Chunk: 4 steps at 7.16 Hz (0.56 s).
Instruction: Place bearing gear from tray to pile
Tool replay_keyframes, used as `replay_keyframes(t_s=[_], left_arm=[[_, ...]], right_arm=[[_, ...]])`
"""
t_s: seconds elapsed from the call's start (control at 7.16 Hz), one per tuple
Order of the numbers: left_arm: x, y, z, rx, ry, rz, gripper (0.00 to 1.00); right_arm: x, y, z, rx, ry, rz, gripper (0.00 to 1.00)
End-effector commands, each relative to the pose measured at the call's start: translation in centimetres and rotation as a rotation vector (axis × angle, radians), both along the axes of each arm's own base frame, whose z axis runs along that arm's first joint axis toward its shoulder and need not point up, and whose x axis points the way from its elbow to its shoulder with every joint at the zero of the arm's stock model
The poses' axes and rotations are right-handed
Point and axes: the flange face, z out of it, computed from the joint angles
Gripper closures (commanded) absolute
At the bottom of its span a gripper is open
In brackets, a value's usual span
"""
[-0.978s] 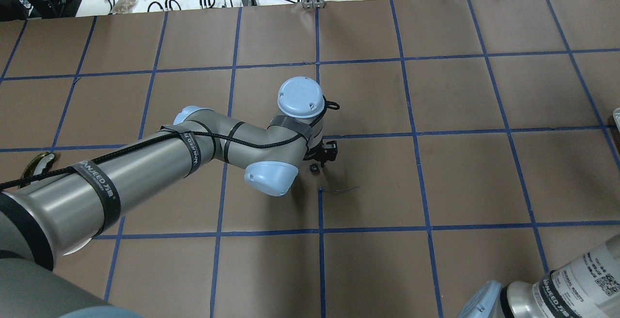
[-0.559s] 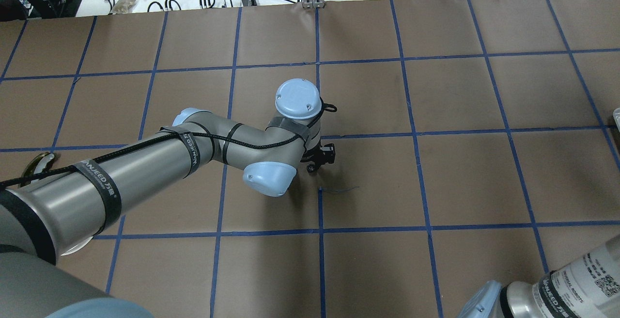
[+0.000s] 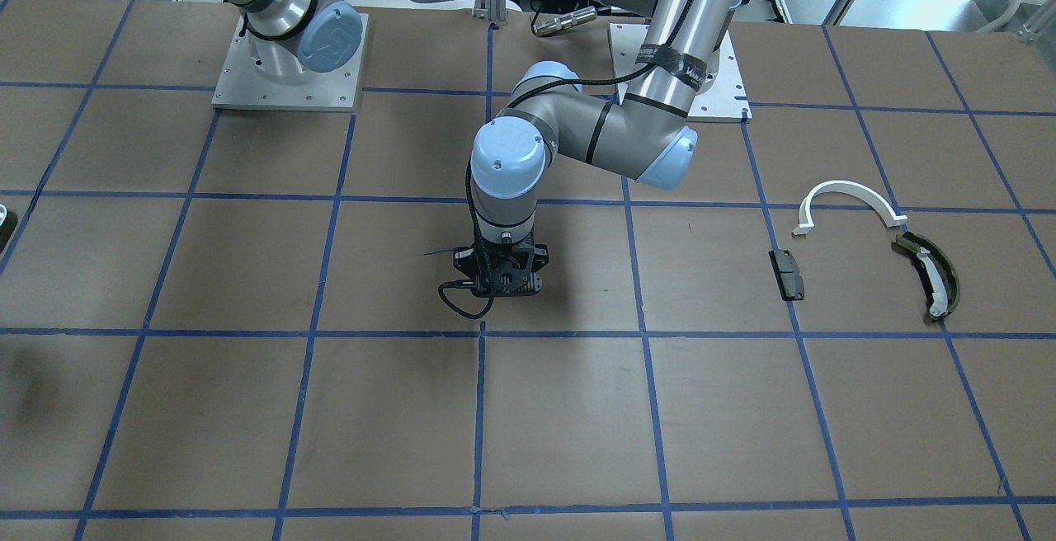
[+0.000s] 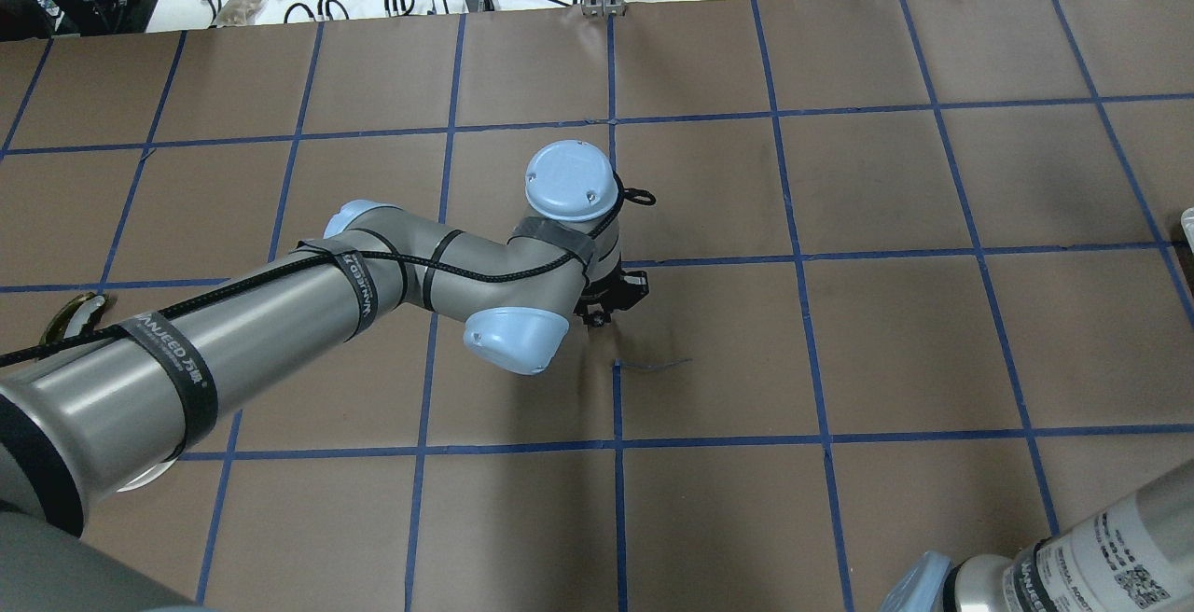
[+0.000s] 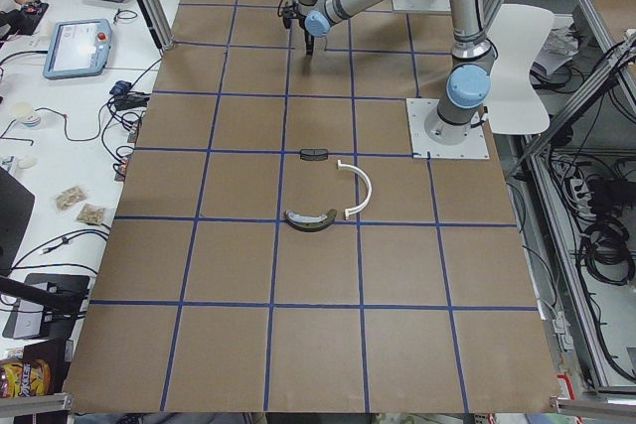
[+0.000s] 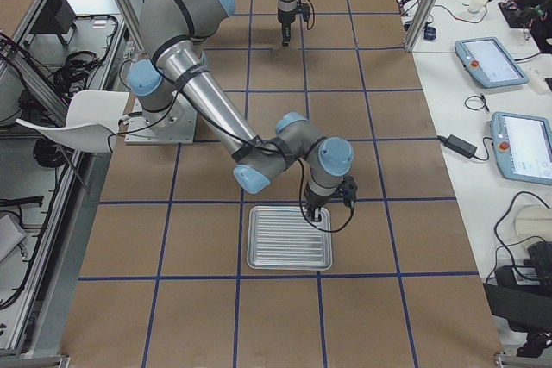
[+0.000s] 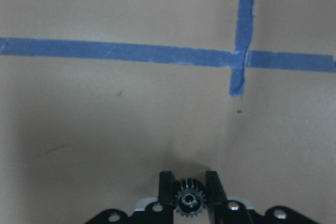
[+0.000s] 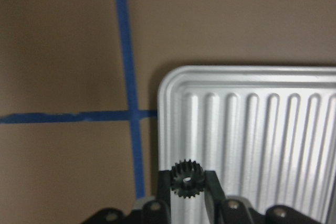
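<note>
My left gripper (image 4: 597, 315) is shut on a small black bearing gear (image 7: 188, 201) and holds it just above the brown paper near the table's middle, by a blue tape crossing. My right gripper (image 6: 315, 211) is shut on a second black gear (image 8: 185, 178) over a corner of the ribbed metal tray (image 8: 252, 124), which also shows in the exterior right view (image 6: 289, 239). The pile lies far off on my left: a white half-ring arc (image 3: 846, 195), a small dark grey block (image 3: 786, 274) and an olive-green shoe with a white strip (image 3: 931, 275).
The table is brown paper with a blue tape grid (image 4: 616, 257). The left arm's long grey links (image 4: 280, 313) span the table's left half. The arm base plates (image 3: 285, 71) stand at the robot's edge. Cables and tablets lie beyond the far edge.
The left wrist has hardly moved in the overhead view, with the gear still between its fingers. The right gripper has moved up.
</note>
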Motion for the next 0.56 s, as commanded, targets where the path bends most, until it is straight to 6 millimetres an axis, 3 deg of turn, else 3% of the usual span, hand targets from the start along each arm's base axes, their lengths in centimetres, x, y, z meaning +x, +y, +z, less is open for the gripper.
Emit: replay_keyframes(t_s=[0.0,0.14,0.42], left_arm=[[0.7,-0.1,0.9,-0.016,-0.004,0.001,1.00],[3.3,-1.5,3.1,-0.035,0.000,0.028,1.00],[17.0,-6.2,5.0,0.022,-0.017,0.043,1.00]], right_arm=[[12.8,-4.1,3.0,-0.004,-0.099,0.062,1.00],[19.9,-5.7,3.6,0.006,-0.173,0.047,1.00],[33.7,-7.0,5.2,0.026,-0.192,-0.003,1.00]])
